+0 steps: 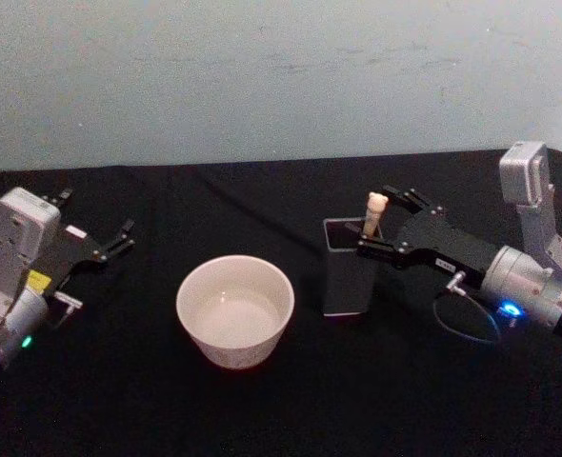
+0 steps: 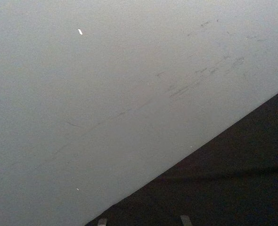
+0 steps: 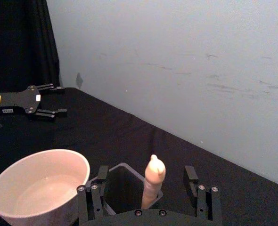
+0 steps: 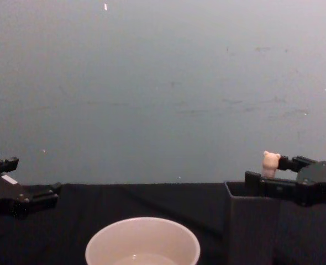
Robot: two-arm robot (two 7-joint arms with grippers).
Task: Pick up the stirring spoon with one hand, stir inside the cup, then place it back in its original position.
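Observation:
The stirring spoon (image 1: 374, 213) stands upright in the dark grey square holder (image 1: 346, 286), with its beige bear-head handle (image 4: 271, 162) sticking out above the rim; its bowl is hidden inside. My right gripper (image 1: 388, 225) is open, with one finger on each side of the handle (image 3: 154, 179) and a gap on both sides. The cream-white cup (image 1: 233, 350) sits left of the holder, apart from it. At the far left of the table my left gripper (image 1: 111, 244) rests open, holding nothing.
A black cloth (image 1: 281, 409) covers the table, and a pale wall (image 1: 281, 76) rises right behind it. In the right wrist view the cup (image 3: 16, 214) stands close beside the holder (image 3: 114, 175), and the left gripper (image 3: 54, 100) lies farther off.

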